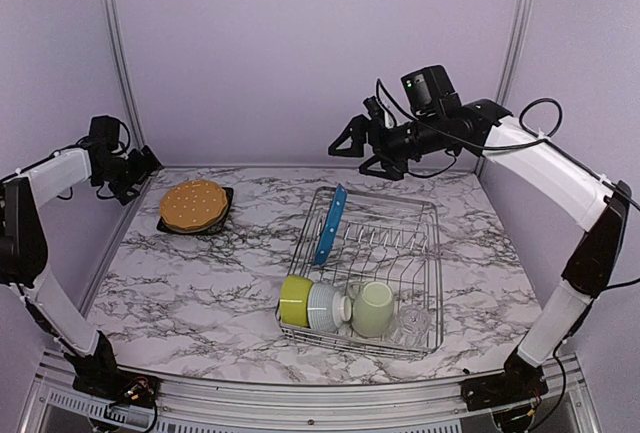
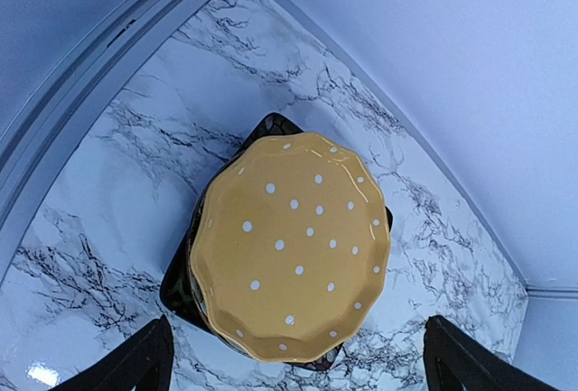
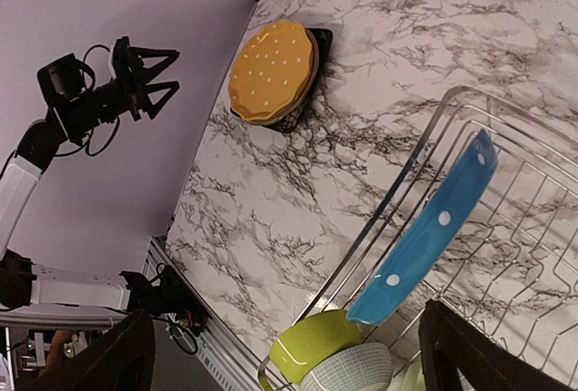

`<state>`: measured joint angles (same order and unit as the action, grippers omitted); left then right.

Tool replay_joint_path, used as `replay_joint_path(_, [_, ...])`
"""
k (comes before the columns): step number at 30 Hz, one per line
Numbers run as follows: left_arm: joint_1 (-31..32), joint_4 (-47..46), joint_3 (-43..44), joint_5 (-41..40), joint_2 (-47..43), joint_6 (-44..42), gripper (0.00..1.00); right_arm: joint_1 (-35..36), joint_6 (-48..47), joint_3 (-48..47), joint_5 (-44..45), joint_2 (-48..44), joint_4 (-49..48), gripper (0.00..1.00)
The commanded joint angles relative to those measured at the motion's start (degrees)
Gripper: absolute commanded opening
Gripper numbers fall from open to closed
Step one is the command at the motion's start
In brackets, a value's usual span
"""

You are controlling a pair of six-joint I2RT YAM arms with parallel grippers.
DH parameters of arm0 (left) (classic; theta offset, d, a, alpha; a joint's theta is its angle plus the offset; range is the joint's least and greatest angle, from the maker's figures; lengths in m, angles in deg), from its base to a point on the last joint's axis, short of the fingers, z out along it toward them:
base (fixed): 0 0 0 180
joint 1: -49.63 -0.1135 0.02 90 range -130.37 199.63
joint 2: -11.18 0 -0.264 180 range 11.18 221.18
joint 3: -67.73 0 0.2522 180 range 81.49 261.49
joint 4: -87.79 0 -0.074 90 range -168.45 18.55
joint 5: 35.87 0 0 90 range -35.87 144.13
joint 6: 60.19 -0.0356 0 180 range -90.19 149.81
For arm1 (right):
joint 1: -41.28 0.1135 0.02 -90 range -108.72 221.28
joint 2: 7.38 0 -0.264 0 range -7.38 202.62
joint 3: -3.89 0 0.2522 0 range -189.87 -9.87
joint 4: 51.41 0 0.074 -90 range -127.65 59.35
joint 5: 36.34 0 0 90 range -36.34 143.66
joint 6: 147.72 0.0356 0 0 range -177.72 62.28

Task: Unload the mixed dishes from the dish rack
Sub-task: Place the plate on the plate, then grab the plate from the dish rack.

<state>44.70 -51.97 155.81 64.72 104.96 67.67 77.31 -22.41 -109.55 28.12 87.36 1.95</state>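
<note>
marble-look table [image 1: 200, 273] is carrying everything. silver wire-grid dish rack [image 1: 385, 191], rectangular with low sides and upright tines, is sitting right of centre. right gripper [image 1: 348, 153] is hovering high over the rack's far-left corner, fingers spread wide, gripping nothing. left gripper [image 3: 170, 69] is hanging above the far-left part of the table, over the plate stack, also spread wide and empty.

outside the rack: orange plate [image 1: 194, 205], glossy with a scalloped rim and white dots, is lying flat on a black plate [image 2: 271, 125] with squared corners. another rim may be sitting between them, cannot tell.

in the rack: blue dotted plate [image 1: 330, 225] is standing on edge along the left side, leaning slightly. the near end is holding a row, left to right: lime-green bowl [image 1: 294, 300] tipped on its side, white ribbed bowl [image 1: 325, 305] nesting against it, pale green mug [image 1: 373, 310] lying with its mouth toward the near rim, and small clear glass [image 1: 412, 325] in the near-right corner.
</note>
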Motion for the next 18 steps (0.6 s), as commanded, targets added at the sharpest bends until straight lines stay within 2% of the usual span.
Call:
replay_joint_path(1, [0.1, 2.1, 0.0, -1.7, -4.0, -1.4, 0.99, 1.8, 1.6, -3.8, 3.9, 3.5, 9.3, 0.98])
replay_joint_path(9, [0.0, 1.9, -3.2, -2.4, -7.6, -2.2, 0.99, 2.9, 5.8, -1.8, 6.7, 5.8, 11.9, 0.96])
replay_joint_path(12, [0.0, 2.2, -3.8, -2.7, -8.4, -3.0, 0.99, 2.9, 7.5, -0.6, 6.6, 6.0, 10.2, 0.9])
replay_joint_path(18, [0.0, 3.1, -4.2, -4.2, -9.9, -4.3, 0.99, 2.9, 11.0, -0.6, 7.8, 7.9, 10.7, 0.87])
